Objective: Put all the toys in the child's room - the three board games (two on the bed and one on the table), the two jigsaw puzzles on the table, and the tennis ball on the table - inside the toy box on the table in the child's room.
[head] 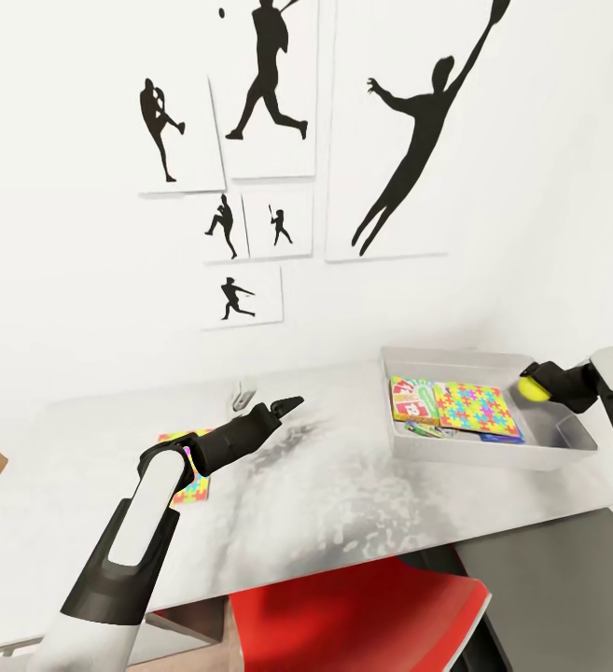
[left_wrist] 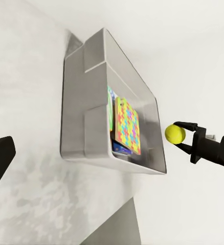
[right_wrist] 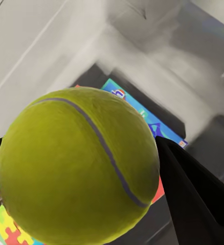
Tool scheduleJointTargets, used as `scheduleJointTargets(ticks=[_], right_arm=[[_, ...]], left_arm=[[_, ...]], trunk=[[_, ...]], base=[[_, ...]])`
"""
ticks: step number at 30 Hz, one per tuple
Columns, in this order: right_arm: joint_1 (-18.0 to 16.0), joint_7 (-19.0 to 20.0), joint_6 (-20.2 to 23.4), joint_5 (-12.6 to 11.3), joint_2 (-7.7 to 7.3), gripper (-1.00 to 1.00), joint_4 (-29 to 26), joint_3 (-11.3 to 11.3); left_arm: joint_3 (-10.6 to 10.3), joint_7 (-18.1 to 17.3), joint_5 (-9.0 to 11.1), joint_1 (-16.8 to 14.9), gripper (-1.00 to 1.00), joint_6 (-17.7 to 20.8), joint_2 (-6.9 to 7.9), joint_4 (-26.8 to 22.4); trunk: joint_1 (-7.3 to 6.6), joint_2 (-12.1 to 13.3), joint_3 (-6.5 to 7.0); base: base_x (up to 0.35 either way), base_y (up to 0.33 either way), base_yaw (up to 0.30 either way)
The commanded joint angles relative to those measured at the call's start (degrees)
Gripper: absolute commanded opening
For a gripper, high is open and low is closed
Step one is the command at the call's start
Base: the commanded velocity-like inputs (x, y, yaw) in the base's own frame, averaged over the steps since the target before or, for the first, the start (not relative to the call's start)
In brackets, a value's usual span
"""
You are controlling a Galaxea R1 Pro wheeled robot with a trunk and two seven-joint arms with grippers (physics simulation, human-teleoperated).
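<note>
Our right fingers (head: 536, 385) pinch the tennis ball (head: 533, 387) above the toy box (head: 567, 435), where a jigsaw puzzle (head: 474, 407) tops the board games. Our left fingers (head: 290, 404), spread wide open, hover beside another puzzle (head: 190, 486) on the counter (head: 362, 495).

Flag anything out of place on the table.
One puzzle lies alone on the table, partly under the left arm, apart from the toy box holding the other toys. The right gripper holds the ball above the box.
</note>
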Motion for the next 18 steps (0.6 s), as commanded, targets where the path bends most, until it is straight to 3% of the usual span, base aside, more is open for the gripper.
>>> scheduleJointTargets(ticks=[1,18], right_arm=[[-0.06,-0.59,0.06,-0.75,-0.01,-1.00,-0.07,-0.18],[-0.09,-0.52,0.17,-0.80,0.05,-1.00,-0.07,-0.21]], left_arm=[[0.02,0.56,0.62,-0.05,1.00,0.18,-0.02,-0.06],[0.02,0.56,0.65,-0.05,1.00,0.18,-0.01,-0.06]], trunk=[[0.03,-0.11,-0.16],[0.03,-0.11,-1.52]], base=[[0.000,0.000,0.000],[0.000,0.000,0.000]])
